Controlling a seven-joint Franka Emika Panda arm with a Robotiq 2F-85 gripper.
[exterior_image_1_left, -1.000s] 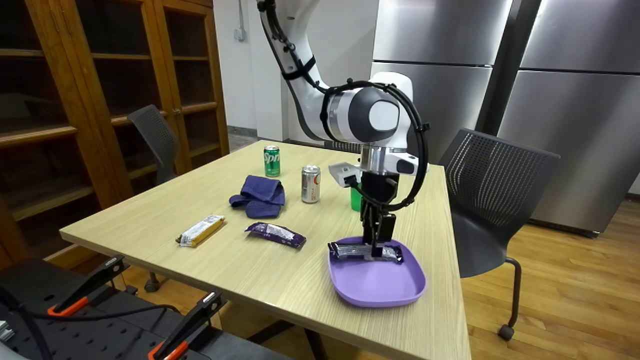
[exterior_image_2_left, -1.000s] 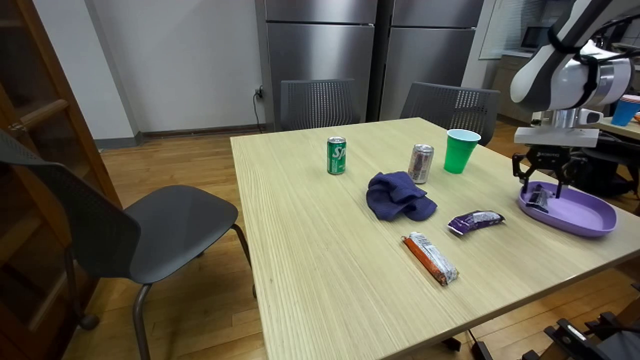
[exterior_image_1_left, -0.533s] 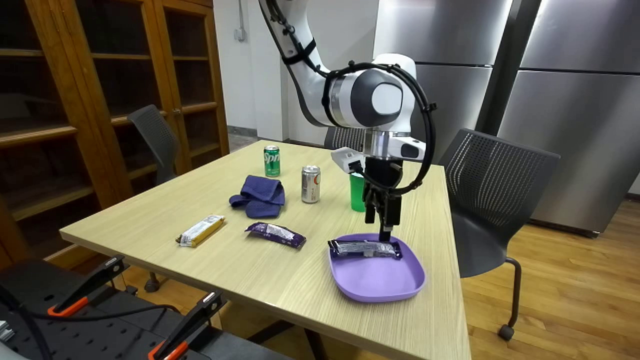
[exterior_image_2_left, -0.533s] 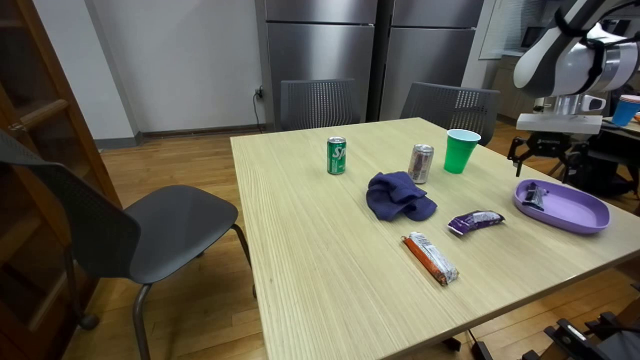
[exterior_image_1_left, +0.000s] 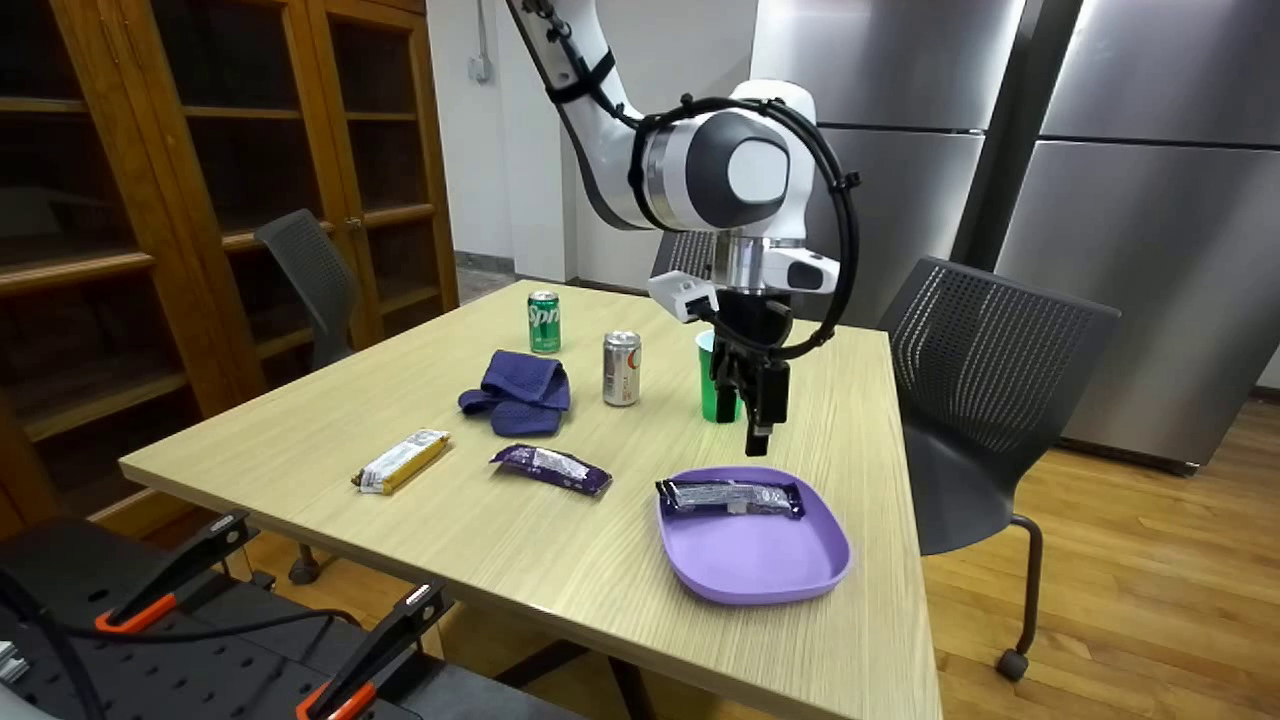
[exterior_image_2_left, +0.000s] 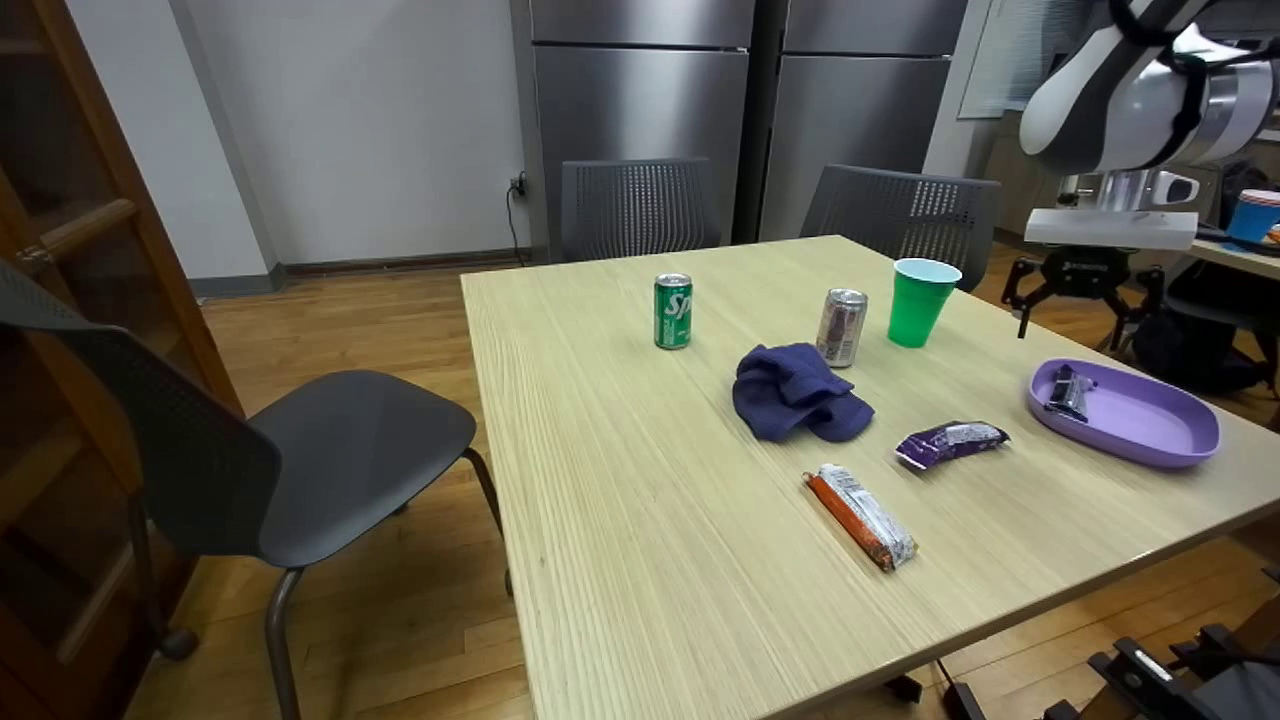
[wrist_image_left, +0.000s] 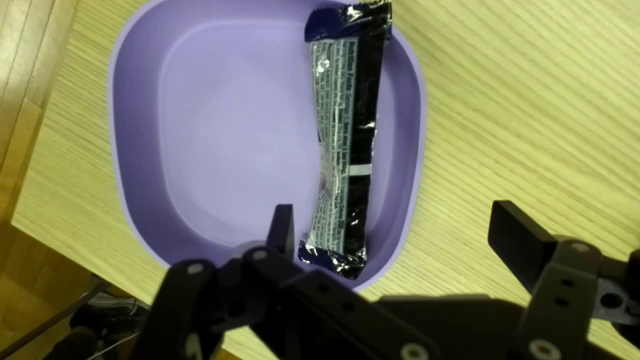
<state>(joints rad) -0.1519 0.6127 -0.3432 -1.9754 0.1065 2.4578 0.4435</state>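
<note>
My gripper (wrist_image_left: 392, 212) stands wide open with nothing between its fingers. It hovers above the lilac plate (wrist_image_left: 225, 125), apart from it, as both exterior views show. Inside the plate a dark-wrapped bar (wrist_image_left: 337, 130) lies flat along one side wall, one end resting up on the rim. In the wrist view one finger (wrist_image_left: 281, 227) overlaps the plate and the other finger (wrist_image_left: 517, 240) is over bare wood. Beside the plate, on the table, rests a purple-wrapped bar (exterior_image_1_left: 552, 469). Farther off lies a yellow-orange bar with a white label (exterior_image_1_left: 402, 462).
A crumpled blue cloth (exterior_image_2_left: 800, 395), a silver can (exterior_image_2_left: 842, 327) and a green Sprite can (exterior_image_2_left: 673, 311) sit on the table. The green cup (exterior_image_2_left: 920, 305) stands close behind the gripper in an exterior view. Chairs (exterior_image_1_left: 1000, 400) border the table.
My gripper has opened, let go of the dark bar and risen out of the plate. The bar stays lying in the plate, which has shifted slightly.
</note>
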